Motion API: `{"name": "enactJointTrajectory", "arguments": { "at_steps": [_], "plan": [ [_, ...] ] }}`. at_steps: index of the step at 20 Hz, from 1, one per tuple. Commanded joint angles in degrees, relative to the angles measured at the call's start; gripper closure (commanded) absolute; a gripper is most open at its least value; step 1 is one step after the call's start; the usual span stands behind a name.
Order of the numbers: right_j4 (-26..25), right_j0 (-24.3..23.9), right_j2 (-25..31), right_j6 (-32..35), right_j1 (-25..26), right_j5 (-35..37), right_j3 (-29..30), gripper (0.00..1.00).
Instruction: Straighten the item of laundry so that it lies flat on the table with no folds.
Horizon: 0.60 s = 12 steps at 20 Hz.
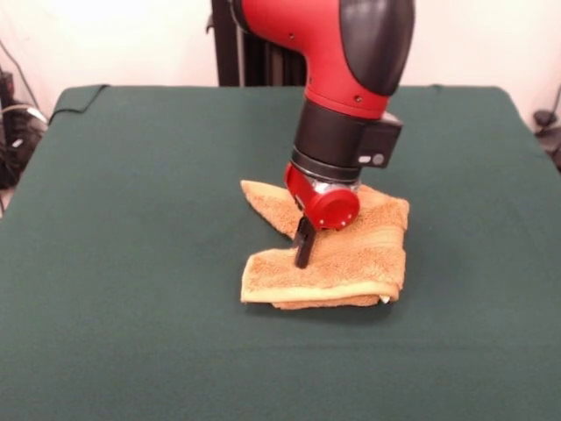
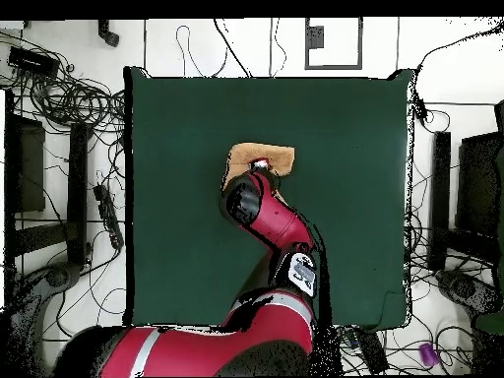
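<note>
The item of laundry is an orange-tan towel lying folded over on itself near the middle of the dark green table. Its front edge is doubled into stacked layers, and one corner points to the back left. My gripper is tilted down onto the towel's left part, with its black tip touching the cloth where the upper layer begins. In the overhead view the towel shows just beyond the arm's red head, which hides the gripper there. The table is far wider than the towel.
The red arm reaches across the table from the bottom edge in the overhead view. Cables and dark equipment lie on the floor around the table. The green cloth is bunched at one far corner.
</note>
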Motion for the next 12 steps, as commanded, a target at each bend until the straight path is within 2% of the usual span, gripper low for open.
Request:
{"name": "enactJointTrajectory", "arguments": {
  "at_steps": [1,3,6,12],
  "plan": [
    [4.0,5.2,2.3,10.5,3.3,3.4,-0.6,1.0],
    [4.7,6.6,0.2,10.3,3.5,6.8,-1.3,1.0],
    [3.9,8.9,-3.4,10.8,0.5,14.1,-0.1,1.0],
    [3.8,11.1,-6.2,12.4,0.5,17.1,-0.5,1.0]
  ]
}}
